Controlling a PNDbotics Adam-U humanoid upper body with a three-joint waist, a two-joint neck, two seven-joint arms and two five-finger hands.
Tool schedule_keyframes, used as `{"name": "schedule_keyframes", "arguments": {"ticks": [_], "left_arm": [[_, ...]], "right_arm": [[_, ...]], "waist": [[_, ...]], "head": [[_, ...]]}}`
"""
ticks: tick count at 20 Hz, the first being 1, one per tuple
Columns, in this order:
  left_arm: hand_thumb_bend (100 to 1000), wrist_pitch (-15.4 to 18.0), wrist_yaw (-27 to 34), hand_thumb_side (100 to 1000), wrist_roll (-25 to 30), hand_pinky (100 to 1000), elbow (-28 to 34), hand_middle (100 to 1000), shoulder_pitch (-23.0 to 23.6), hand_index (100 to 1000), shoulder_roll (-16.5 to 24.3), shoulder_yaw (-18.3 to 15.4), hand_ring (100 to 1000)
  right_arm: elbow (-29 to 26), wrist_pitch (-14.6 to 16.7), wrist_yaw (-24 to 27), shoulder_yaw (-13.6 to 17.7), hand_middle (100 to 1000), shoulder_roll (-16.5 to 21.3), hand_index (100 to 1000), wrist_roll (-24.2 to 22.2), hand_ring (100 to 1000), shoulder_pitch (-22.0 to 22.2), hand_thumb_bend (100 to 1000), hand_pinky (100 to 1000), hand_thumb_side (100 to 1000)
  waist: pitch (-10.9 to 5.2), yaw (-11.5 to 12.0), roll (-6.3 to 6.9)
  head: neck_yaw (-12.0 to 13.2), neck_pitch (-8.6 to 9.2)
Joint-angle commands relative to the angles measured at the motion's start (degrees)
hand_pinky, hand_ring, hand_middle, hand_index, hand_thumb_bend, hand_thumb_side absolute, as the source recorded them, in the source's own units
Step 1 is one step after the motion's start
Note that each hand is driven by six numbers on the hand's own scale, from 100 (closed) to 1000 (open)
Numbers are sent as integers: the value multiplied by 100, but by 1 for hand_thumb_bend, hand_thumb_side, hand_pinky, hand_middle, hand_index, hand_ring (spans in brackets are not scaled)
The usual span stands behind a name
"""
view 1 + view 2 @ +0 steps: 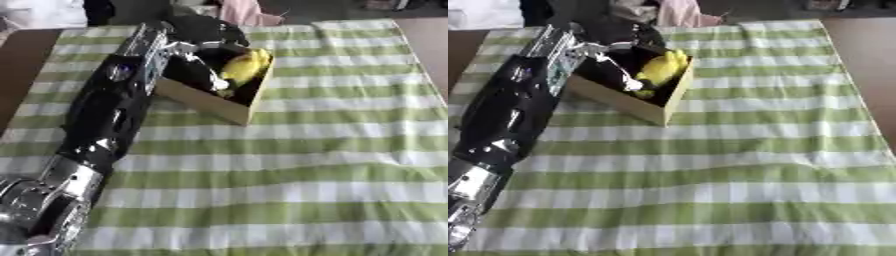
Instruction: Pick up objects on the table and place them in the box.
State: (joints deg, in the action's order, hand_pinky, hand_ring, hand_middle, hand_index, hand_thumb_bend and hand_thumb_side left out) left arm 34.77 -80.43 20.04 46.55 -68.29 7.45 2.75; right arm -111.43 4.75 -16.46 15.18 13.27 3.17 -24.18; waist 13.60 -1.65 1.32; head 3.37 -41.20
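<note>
Yellow object point(247, 64) in box point(206, 102), beside fingers point(213, 75).

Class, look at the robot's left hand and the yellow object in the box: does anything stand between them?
Nothing visible does. The left hand is inside the cardboard box, right beside the yellow object; whether they touch cannot be told.

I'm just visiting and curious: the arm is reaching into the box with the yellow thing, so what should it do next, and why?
Probably lift the left hand out of the box. The yellow thing already lies inside, and the tablecloth shows nothing else in view. The fingers are open.
</note>
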Motion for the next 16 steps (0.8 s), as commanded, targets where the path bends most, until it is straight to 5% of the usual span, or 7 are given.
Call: {"name": "schedule_keyframes", "arguments": {"ticks": [1,7,16], "left_arm": [[272,-10,1,580,-123,849,147,886,-98,954,33,-74,948],[122,-33,411,452,-213,805,376,845,-86,930,24,-114,906],[100,-168,1896,292,176,769,1551,817,-49,909,268,-36,876]], "right_arm": [[-102,12,52,35,743,49,765,-26,702,-39,100,624,777],[-103,13,48,38,743,35,765,-29,703,-40,100,626,773],[-132,5,-15,50,743,40,766,-13,705,-30,100,630,765]], "waist": [[-130,4,-30],[-162,16,-50],[-253,82,-54]], "head": [[-12,-8],[-19,-15],[-82,-79]]}}
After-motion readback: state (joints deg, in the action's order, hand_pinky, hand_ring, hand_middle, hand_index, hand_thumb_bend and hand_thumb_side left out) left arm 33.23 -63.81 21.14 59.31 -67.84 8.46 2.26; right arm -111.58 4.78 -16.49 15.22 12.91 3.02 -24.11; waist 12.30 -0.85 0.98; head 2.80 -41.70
